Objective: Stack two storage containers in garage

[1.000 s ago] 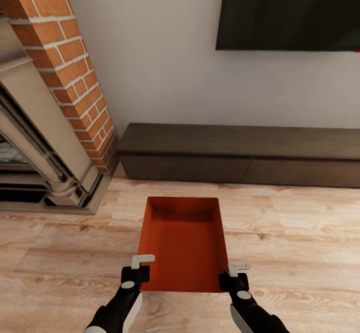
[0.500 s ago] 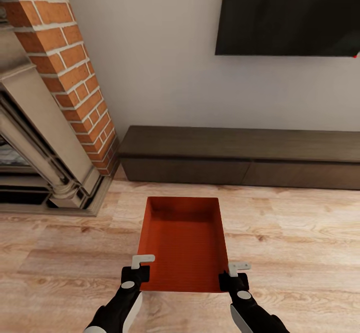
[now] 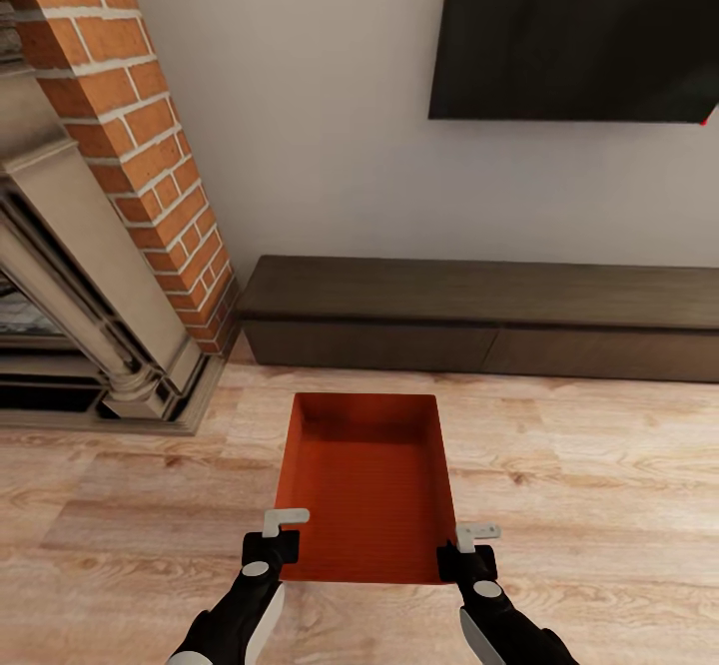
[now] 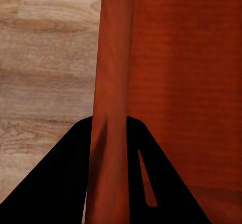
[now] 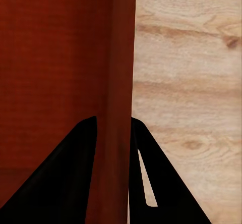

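Note:
I hold one orange-red storage container [image 3: 364, 485] level above the living room's wood-plank floor [image 3: 599, 465], its open top facing up and nothing inside it. My left gripper [image 3: 278, 535] is shut on the container's left wall near the close corner. My right gripper [image 3: 469, 543] is shut on the right wall. In the left wrist view the thin wall [image 4: 111, 82] runs between the dark fingers [image 4: 60, 183] of the left gripper [image 4: 108, 133]. The right wrist view shows the opposite wall [image 5: 121, 57] pinched in the right gripper [image 5: 113, 128].
A long low dark-wood bench [image 3: 479, 311] runs along the white wall ahead. Above it hangs a black TV [image 3: 579, 31]. The red-brick fireplace [image 3: 110, 146] with its stone surround stands at the left. Wood floor lies open to the right and left of the container.
The whole head view has shifted: bench, TV and fireplace sit slightly lower in the picture, so the camera moved. The container and both grippers keep their place and grip.

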Controlling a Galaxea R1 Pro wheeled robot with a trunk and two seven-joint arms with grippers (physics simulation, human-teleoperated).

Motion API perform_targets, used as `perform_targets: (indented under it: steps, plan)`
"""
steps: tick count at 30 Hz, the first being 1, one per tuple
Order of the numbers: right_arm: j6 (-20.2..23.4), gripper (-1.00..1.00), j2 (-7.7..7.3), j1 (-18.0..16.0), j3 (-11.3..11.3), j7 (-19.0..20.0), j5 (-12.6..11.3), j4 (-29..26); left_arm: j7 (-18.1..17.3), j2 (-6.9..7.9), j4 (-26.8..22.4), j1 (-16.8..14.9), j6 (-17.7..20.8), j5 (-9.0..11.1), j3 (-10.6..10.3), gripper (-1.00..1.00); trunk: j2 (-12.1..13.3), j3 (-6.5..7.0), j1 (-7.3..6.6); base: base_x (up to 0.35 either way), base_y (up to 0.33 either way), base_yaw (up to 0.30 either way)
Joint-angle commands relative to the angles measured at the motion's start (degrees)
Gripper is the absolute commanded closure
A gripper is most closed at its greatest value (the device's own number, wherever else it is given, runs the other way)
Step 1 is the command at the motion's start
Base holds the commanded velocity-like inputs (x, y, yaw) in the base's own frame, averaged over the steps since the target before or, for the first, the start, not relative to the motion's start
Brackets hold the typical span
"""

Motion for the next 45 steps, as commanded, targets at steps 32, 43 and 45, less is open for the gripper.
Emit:
perform_targets:
  steps: [32,43,45]
  plan:
    - [-2.5,1.00,-1.51,-0.1,-0.5,1.5,0.0,-0.4,0.9,0.04,0.0,0.0,0.3,-0.6,1.0,1.00,10.4,4.63,-5.72,0.000,0.000,0.000]
    - [-2.4,1.00,-1.51,-0.1,-0.5,1.5,0.0,-0.4,0.9,0.04,0.0,0.0,0.3,-0.6,1.0,1.00,10.4,4.63,-5.72,0.000,0.000,0.000]
    - [-2.4,1.00,-1.51,-0.1,-0.5,1.5,0.0,-0.4,0.9,0.04,0.0,0.0,0.3,-0.6,1.0,1.00,10.4,4.63,-5.72,0.000,0.000,0.000]
